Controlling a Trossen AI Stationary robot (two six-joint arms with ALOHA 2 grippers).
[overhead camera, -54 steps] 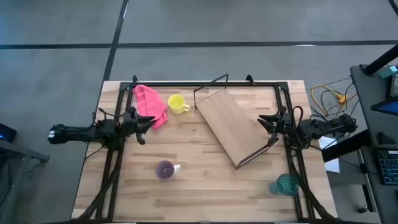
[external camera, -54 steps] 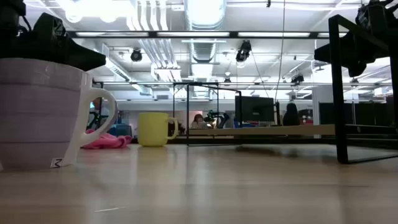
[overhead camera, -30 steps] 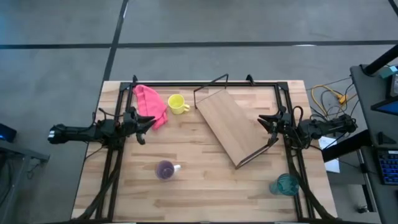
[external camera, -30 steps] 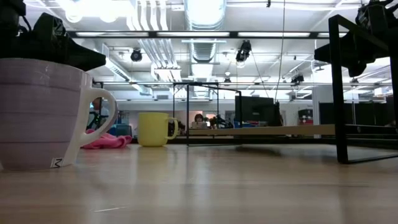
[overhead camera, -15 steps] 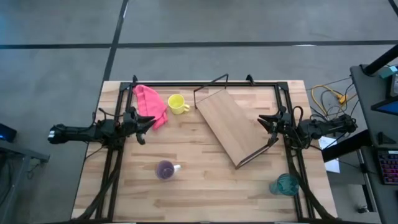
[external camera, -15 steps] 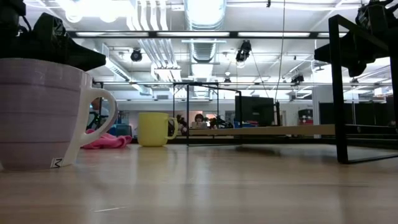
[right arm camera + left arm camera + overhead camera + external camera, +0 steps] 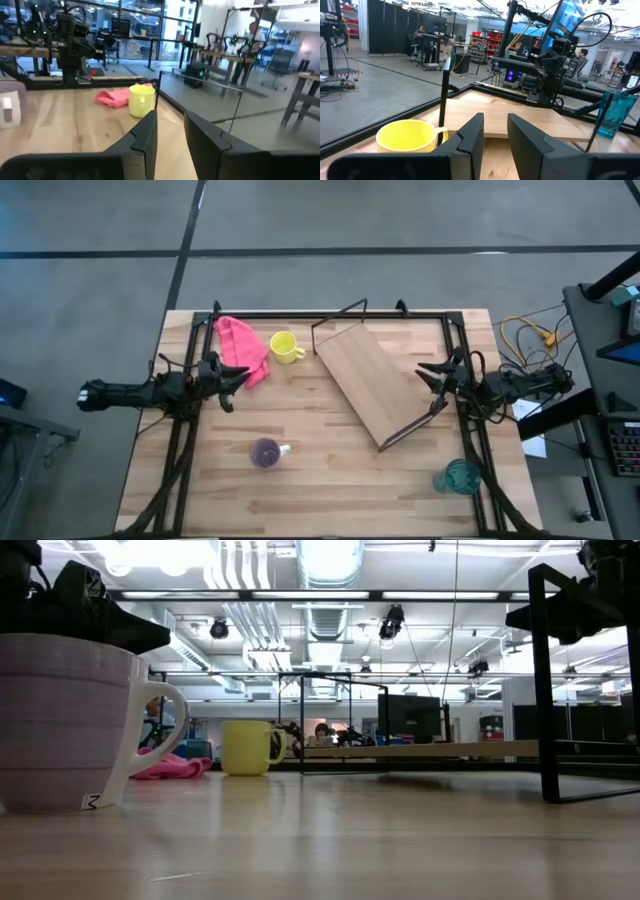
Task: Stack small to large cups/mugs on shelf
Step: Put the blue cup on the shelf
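You were at the very start of the job: no cup was on the shelf (image 7: 375,380), which lay skewed across the tabletop (image 7: 320,480) from about 12 o'clock toward 4 o'clock. The yellow mug (image 7: 284,346) stood at roughly 11 o'clock beside the pink cloth (image 7: 240,345), the purple mug (image 7: 265,452) sat at about 7 o'clock, and the teal cup (image 7: 460,477) was down at 5 o'clock, all well apart from one another. Your left gripper (image 7: 495,137) hovered at 9 o'clock with a narrow gap between its fingers and nothing in them; your right gripper (image 7: 170,131) hung at 3 o'clock by the shelf's edge, likewise slightly parted and empty. In my judgement your next move called for choosing the smallest cup, reaching it, and spreading the fingers wider to take its rim. The only marking was a small dark sign low on the purple mug in the low view, too unclear to read.
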